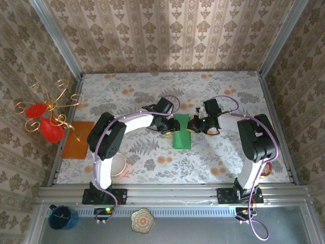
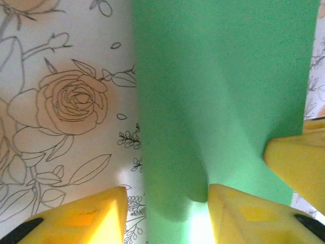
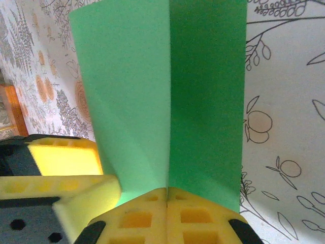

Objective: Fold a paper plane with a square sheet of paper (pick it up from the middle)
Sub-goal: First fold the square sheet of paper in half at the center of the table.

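The square sheet of paper [image 1: 182, 136] is bright green and lies mid-table, bent along a centre crease into a narrow strip. My right gripper [image 3: 167, 192] is shut on that crease, and the two halves of the sheet [image 3: 167, 91] rise away from it like a tent. My left gripper [image 2: 167, 203] is open and straddles the left half of the sheet [image 2: 223, 86], one yellow finger [image 2: 101, 216] on the tablecloth and the other on the paper. In the top view, the left gripper [image 1: 169, 124] and the right gripper [image 1: 194, 125] face each other across the sheet's far end.
A flat orange sheet [image 1: 78, 147] lies at the table's left edge beside a gold wire stand with red ornaments [image 1: 44, 119]. A white bowl [image 1: 118, 165] sits by the left arm's base. A blue mug [image 1: 63, 217] and a patterned dish [image 1: 143, 219] rest below the rail.
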Robot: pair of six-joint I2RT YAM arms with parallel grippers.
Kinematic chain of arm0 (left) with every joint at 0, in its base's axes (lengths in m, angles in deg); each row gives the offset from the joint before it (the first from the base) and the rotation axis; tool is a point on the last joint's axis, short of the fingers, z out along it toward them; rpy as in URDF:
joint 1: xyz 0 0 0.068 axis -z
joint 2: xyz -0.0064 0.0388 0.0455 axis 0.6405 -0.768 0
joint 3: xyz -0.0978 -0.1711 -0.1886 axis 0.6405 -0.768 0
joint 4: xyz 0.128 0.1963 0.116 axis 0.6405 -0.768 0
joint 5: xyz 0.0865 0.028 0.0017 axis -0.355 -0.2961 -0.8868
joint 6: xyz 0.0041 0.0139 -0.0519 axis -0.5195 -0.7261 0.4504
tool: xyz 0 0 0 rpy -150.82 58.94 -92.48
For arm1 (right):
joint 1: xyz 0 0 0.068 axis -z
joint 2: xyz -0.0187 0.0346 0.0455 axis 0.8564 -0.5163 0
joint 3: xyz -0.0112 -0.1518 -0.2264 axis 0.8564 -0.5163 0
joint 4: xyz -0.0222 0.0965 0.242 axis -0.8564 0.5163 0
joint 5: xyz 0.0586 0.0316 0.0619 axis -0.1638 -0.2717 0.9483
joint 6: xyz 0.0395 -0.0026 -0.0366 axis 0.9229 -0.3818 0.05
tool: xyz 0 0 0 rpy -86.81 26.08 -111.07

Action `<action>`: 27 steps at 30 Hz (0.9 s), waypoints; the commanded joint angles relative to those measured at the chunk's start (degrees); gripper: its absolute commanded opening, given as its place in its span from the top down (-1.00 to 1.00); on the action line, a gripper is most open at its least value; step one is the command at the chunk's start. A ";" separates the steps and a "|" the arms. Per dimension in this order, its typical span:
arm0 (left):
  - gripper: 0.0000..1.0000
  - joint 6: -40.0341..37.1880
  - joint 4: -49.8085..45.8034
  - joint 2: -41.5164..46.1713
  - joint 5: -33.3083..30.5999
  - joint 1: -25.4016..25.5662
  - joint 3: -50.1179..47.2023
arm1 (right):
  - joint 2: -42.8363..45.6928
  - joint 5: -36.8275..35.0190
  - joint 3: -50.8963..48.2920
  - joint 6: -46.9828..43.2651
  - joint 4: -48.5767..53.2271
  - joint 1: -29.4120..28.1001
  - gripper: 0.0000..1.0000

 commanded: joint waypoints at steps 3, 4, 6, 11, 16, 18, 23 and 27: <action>0.17 -1.77 -4.89 -2.67 -1.64 1.00 2.82 | -0.29 0.10 -0.12 -0.43 1.40 0.40 0.96; 0.19 -1.87 -5.70 -3.13 -1.99 1.12 3.15 | -0.14 0.07 -0.02 -0.46 1.70 0.46 0.92; 0.21 -2.41 -7.36 -4.22 -2.92 1.44 3.96 | 0.60 -0.44 -0.01 -0.24 2.97 0.81 0.77; 0.23 -3.32 -10.06 -6.85 -4.81 2.49 5.12 | 5.89 -3.65 -1.01 -0.27 6.12 2.51 0.36; 0.27 -3.29 -11.92 -9.22 -6.90 3.67 5.01 | 11.06 -7.35 -2.99 -1.07 8.79 4.19 0.34; 0.28 -2.56 -12.40 -9.90 -7.67 3.84 4.55 | 12.03 -8.63 -3.46 -1.01 9.24 4.53 0.34; 0.29 0.27 -12.33 -11.36 -8.15 3.85 4.16 | 12.87 -9.34 -4.92 0.28 7.62 4.72 0.35; 0.23 0.90 -13.32 -13.14 -7.33 4.12 5.83 | 11.78 -8.73 -4.93 0.68 6.77 4.65 0.35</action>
